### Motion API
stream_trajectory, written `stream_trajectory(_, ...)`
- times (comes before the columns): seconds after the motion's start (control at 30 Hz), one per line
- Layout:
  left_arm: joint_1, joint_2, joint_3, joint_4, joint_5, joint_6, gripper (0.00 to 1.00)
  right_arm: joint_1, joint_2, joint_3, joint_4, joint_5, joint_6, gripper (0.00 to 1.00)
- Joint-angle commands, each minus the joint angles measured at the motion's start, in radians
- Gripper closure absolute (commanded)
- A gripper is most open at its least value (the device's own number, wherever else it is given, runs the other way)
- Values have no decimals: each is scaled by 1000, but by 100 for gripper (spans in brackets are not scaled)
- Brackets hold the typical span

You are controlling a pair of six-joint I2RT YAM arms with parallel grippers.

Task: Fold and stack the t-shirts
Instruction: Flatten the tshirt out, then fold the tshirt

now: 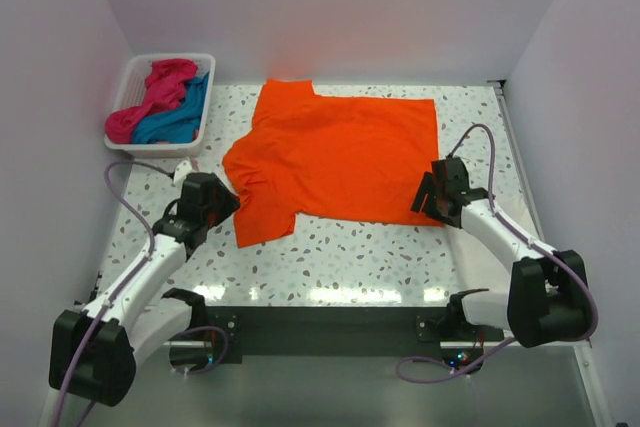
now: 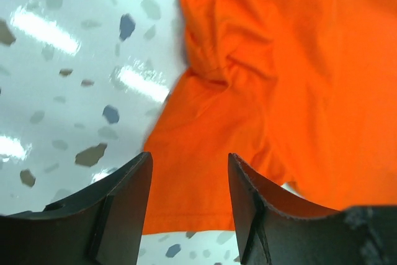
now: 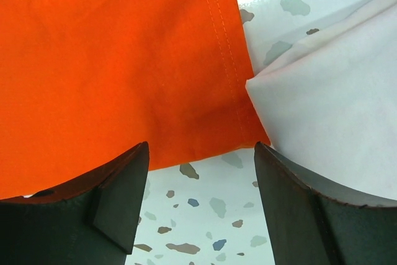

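Observation:
The orange t-shirt (image 1: pixel 340 157) lies spread flat on the speckled table, neck to the left, hem to the right. My left gripper (image 1: pixel 228 202) is open, its fingers either side of the near sleeve (image 2: pixel 198 178). My right gripper (image 1: pixel 424 197) is open, just off the near hem corner (image 3: pixel 248 131) of the orange shirt (image 3: pixel 111 60). The magenta-pink t-shirt (image 1: pixel 150 97) and the teal-blue t-shirt (image 1: pixel 180 117) lie crumpled in the white basket (image 1: pixel 128 77) at the far left.
White walls close the table on the left, back and right. A white cloth shows right of the hem corner in the right wrist view. Bare speckled table (image 1: pixel 350 257) runs along the near edge.

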Motion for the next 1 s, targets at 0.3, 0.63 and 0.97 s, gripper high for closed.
stream_trajectory(0.3,-179,-16,-194,-7,-101,-172,43,-32,-10,-43,113,56,69,30)
stream_trajectory(0.63,-196,35,-229,41,-96,-175,44,-68,63,-72,187,15,83,35)
stream_trajectory(0.97,-202,70,-229,61,-96,-172,62,-68,-36,-126,216,-88,150,39)
